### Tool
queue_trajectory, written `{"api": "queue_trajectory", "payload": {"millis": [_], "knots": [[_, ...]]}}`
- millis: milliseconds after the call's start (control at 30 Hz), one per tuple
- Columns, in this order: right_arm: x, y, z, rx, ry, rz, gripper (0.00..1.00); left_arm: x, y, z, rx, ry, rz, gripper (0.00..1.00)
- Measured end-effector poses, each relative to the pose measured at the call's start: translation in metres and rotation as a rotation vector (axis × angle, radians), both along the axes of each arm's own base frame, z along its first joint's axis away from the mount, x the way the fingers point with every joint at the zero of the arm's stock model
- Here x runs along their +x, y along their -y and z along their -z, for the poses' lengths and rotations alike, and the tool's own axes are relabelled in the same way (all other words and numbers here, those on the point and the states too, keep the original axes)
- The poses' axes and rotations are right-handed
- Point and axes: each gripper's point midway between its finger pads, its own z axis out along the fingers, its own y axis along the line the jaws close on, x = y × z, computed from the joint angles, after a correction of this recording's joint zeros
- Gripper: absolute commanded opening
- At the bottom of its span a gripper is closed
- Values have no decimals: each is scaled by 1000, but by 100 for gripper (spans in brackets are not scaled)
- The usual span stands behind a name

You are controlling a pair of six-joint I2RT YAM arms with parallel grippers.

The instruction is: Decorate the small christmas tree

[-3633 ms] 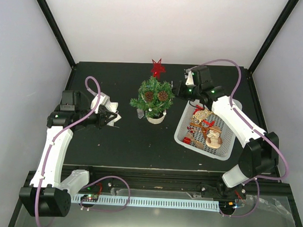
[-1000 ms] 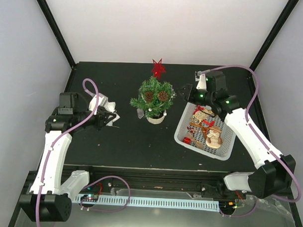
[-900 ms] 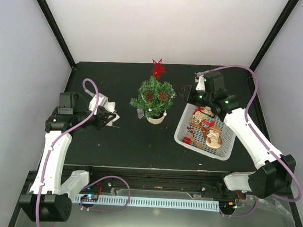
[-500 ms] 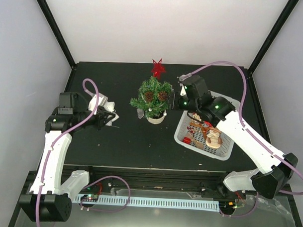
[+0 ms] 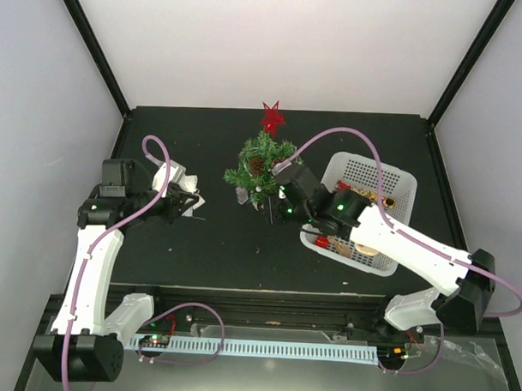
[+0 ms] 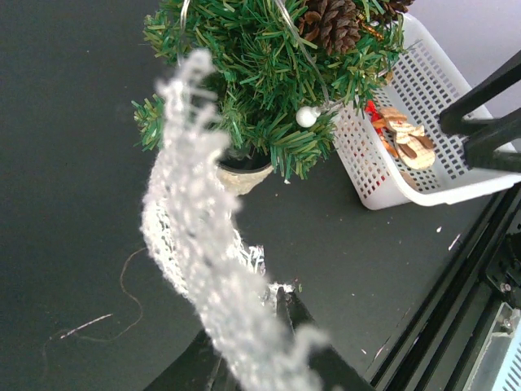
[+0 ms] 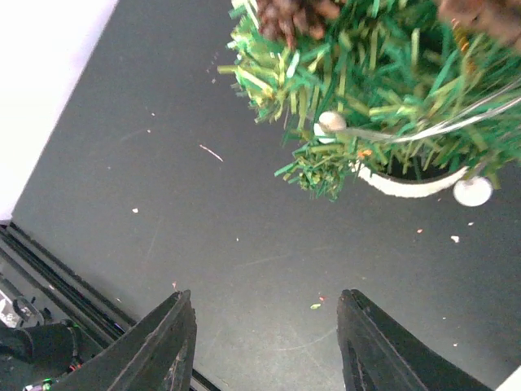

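Observation:
The small christmas tree (image 5: pixel 260 164) stands mid-table with a red star (image 5: pixel 271 117) on top and pine cones (image 6: pixel 330 20) among its branches. Its cream pot (image 6: pixel 244 173) shows in both wrist views. My left gripper (image 5: pixel 190 202) waits left of the tree, shut on a fluffy white tinsel garland (image 6: pixel 203 269) that trails up in front of the lens. My right gripper (image 5: pixel 268 208) hangs just in front of the tree, open and empty. In its wrist view the fingers (image 7: pixel 175 342) frame bare tabletop, with the tree (image 7: pixel 366 81) above them.
A white basket (image 5: pixel 369 172) sits right of the tree, and my right arm reaches across its middle. Wooden figures (image 6: pixel 407 142) and a red ornament (image 5: pixel 322 242) lie inside. A white ball (image 7: pixel 473 191) hangs by the pot. A black rail runs along the near edge.
My right arm has swung from behind the basket, round the tree's right side, to its front. The left arm and garland have stayed put.

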Motion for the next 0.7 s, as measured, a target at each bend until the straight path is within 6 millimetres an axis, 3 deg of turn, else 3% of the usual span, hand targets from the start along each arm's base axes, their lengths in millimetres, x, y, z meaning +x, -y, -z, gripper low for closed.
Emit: {"api": "queue_trajectory", "payload": {"millis": [400, 700], "knots": [[14, -58, 58, 41, -67, -20, 49, 0, 0, 0, 2, 1, -2, 14], [31, -77, 72, 105, -25, 31, 46, -2, -1, -4, 3, 20, -5, 15]]}}
